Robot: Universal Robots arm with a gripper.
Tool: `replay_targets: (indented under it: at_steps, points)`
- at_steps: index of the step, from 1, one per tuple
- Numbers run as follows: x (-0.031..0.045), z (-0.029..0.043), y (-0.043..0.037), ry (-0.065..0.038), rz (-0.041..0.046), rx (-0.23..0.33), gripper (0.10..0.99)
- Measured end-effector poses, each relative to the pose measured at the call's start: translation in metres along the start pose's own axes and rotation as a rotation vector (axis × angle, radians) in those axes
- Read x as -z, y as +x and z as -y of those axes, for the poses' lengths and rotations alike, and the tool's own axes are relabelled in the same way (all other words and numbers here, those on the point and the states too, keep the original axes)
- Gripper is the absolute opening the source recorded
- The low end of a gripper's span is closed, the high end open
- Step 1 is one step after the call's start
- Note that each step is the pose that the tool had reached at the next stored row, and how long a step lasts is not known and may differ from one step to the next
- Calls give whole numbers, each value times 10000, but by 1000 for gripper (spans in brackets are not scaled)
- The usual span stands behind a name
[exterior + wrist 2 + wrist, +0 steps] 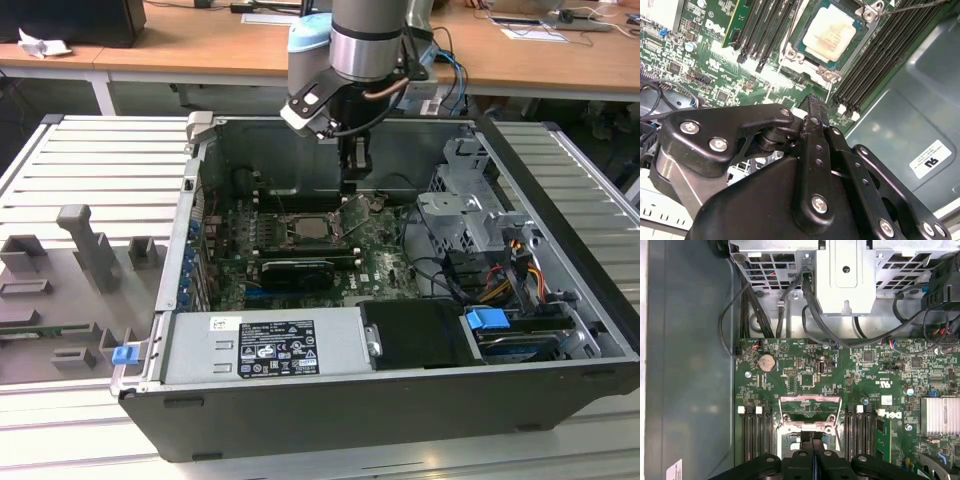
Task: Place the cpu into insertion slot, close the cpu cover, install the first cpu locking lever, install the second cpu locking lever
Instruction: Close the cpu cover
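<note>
Exterior view: high, looking down into open case (300,420). Both wrist views: close above shared motherboard (715,75) (805,365).

Place: robotics lab or workshop | Evidence: an open PC case (400,425) sat on a slatted metal bench (80,150) beneath a robot arm (365,40) | grey jigs (90,245) lay on the bench | wooden desks (200,50) with papers (535,33) stood behind

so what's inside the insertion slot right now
In the second wrist view, the cpu lies in the insertion slot with its pale metal face up. The cpu cover stands raised, not over it. Whatever is beneath the cpu is hidden by it.
</note>
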State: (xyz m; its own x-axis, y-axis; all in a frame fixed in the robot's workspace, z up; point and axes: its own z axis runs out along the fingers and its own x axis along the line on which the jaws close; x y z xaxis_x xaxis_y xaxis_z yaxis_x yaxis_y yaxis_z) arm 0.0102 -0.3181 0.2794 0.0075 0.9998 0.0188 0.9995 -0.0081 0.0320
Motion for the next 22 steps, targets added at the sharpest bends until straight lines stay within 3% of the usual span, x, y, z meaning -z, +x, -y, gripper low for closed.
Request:
replay_targets:
  at_steps: [3, 8, 11, 22]
  points:
    - [-2, -36, 0, 0, -1, 0, 106]
    - [-24, -165, 1, 0, -2, 30, 106]
    - [-77, -174, -1, 8, -15, 461, 106]
    - [-196, -190, -3, 9, -15, 472, 106]
